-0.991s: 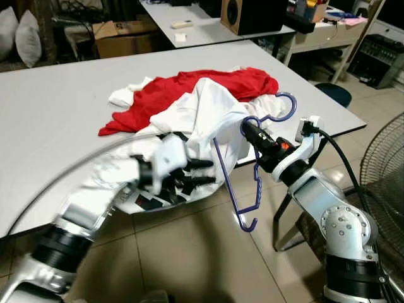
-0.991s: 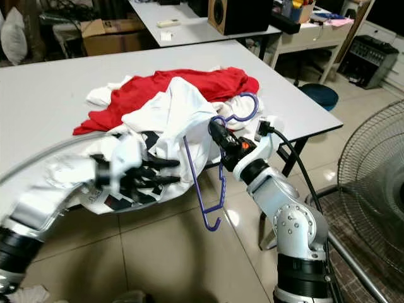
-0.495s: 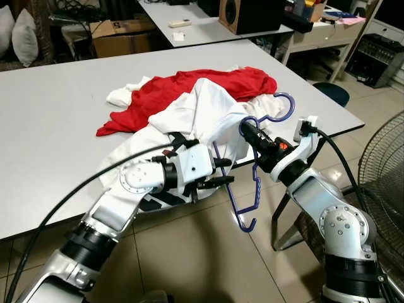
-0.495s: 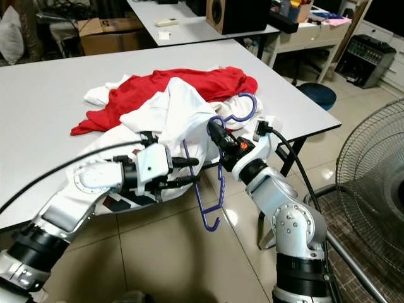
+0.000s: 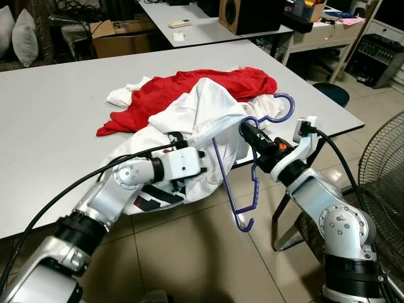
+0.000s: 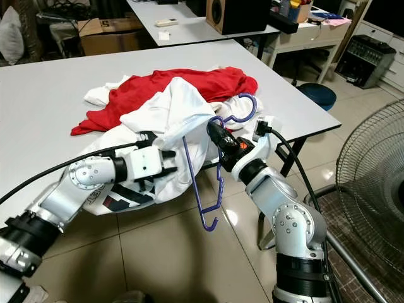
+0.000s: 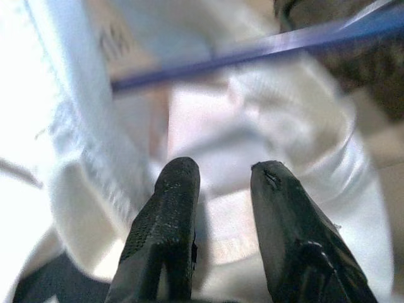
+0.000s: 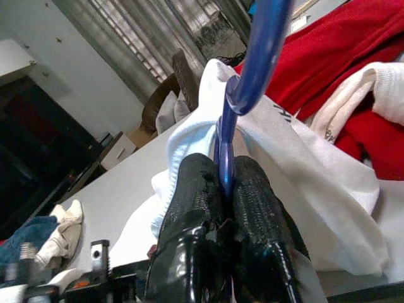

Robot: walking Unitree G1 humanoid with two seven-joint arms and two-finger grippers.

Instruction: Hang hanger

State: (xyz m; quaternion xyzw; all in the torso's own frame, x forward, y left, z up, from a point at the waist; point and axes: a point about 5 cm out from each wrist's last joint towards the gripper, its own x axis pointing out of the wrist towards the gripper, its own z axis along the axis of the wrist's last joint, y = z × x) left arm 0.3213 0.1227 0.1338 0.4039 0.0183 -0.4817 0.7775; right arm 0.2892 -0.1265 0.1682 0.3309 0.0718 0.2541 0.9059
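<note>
right hand (image 5: 248, 129) clenched on purple hanger (image 5: 252, 170), held off the desk (image 5: 50, 120) edge; left hand (image 7: 218, 173), fingers parted, pressed into the white shirt (image 5: 208, 113) beside it.

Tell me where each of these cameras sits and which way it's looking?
Left and right eye views: on the head, looking down at the table, both silver arms showing.
Left wrist view: looks along the left gripper into the white shirt.
Right wrist view: looks along the right gripper, shut on the purple hanger.
Shared: hanger and shirt appear in all views.
</note>
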